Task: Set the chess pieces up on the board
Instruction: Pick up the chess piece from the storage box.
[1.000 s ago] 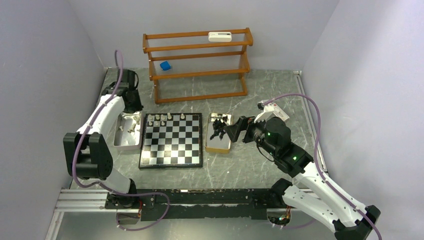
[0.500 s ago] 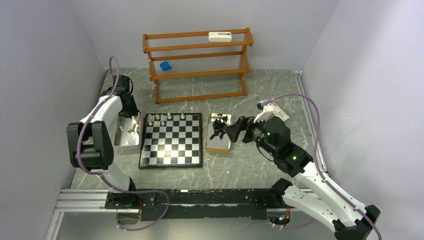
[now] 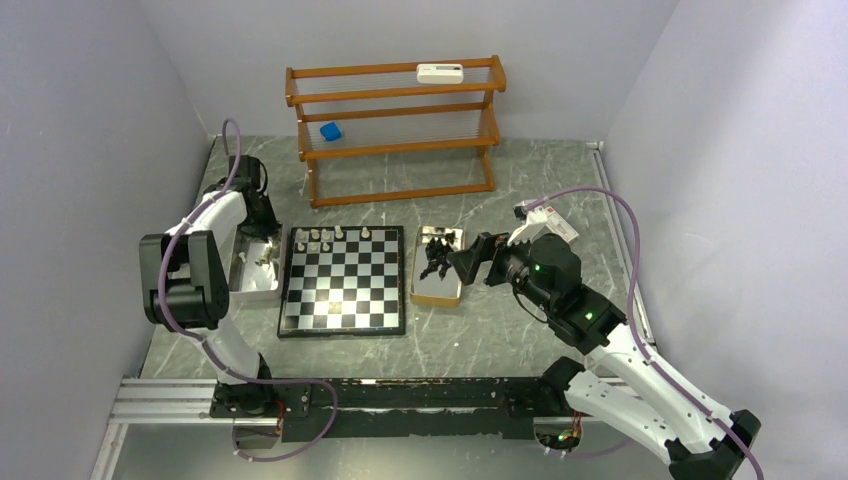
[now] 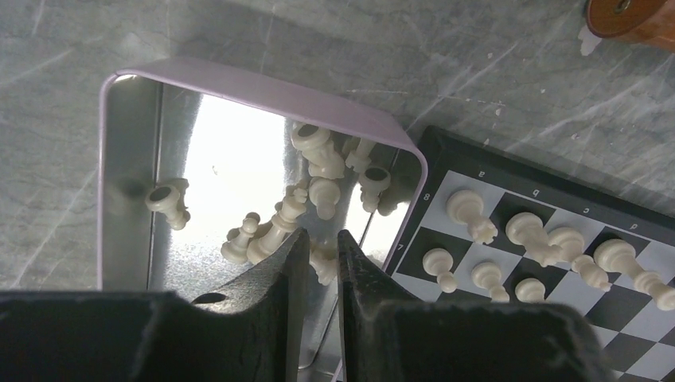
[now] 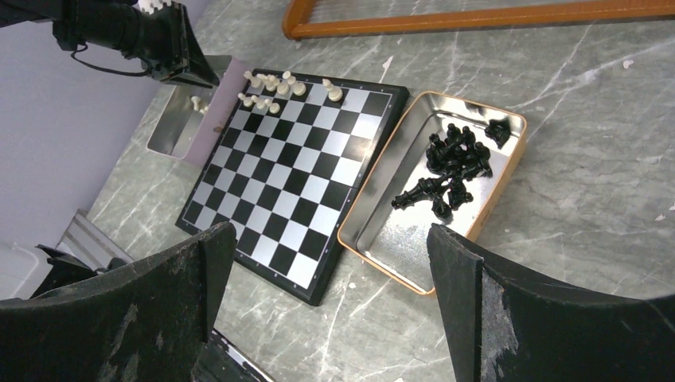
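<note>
The board (image 3: 345, 295) lies mid-table, with several cream chess pieces (image 3: 325, 238) on its far rows, seen up close (image 4: 549, 243) in the left wrist view. My left gripper (image 4: 322, 237) hangs over the silver tray (image 4: 263, 83) beside the board's left edge. It is slightly open over a cream chess piece (image 4: 324, 267), and more cream pieces (image 4: 275, 227) lie loose around it. My right gripper (image 5: 328, 239) stands wide open and holds nothing, above the table near the orange-rimmed tray (image 5: 509, 127) of black pieces (image 5: 454, 171).
A wooden rack (image 3: 400, 130) stands at the back, carrying a blue block (image 3: 331, 131) and a white device (image 3: 440, 72). A small card (image 3: 553, 220) lies right of the orange tray. Walls close in on both sides.
My left gripper moved down toward the cream pieces in the silver tray, its jaws closing a little, and that arm's elbow swung inward. The right arm has not moved.
</note>
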`<action>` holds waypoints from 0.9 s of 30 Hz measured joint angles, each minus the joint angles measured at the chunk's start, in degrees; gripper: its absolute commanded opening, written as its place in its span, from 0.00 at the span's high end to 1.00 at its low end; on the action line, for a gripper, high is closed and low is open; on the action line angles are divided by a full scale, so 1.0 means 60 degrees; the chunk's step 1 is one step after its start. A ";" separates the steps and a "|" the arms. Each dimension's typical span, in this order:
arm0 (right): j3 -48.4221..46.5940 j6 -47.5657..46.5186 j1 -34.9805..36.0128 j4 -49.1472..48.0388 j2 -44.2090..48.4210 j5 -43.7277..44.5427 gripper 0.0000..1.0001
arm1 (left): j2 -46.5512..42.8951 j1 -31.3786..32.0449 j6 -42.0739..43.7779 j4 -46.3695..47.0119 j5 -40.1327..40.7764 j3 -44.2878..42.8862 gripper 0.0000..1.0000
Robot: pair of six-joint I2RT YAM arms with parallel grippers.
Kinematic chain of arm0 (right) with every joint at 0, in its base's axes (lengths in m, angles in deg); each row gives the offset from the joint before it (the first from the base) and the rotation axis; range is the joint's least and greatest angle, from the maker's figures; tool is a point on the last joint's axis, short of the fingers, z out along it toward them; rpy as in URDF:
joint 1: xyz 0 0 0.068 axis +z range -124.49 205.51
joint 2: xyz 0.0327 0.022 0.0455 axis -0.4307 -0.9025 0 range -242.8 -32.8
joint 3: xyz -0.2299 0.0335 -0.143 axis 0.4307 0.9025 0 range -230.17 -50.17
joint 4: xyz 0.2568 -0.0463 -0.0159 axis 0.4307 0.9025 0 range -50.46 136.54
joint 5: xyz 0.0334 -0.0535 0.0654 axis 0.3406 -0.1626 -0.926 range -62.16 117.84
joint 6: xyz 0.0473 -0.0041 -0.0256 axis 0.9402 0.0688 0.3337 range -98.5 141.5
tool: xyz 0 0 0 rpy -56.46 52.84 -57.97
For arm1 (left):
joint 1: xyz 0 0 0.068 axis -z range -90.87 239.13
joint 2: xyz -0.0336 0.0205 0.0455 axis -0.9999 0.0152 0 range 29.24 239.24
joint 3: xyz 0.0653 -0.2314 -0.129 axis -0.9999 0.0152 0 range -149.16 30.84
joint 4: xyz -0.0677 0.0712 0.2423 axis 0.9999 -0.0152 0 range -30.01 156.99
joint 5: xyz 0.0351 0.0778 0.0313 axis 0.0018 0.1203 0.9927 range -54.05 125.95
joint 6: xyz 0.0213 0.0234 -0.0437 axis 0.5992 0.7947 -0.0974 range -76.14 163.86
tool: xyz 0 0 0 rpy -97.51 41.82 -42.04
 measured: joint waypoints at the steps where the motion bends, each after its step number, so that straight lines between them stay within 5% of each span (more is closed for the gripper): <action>1: 0.0000 0.0000 0.0000 0.0000 0.0000 0.0000 0.05 | 0.0062 0.0000 0.0000 0.0015 -0.0026 0.0000 0.75; 27: -0.0004 -0.0066 0.0000 0.0073 0.0080 0.0069 0.05 | 0.0688 -0.0175 0.0193 0.0339 -0.0160 -0.0004 0.76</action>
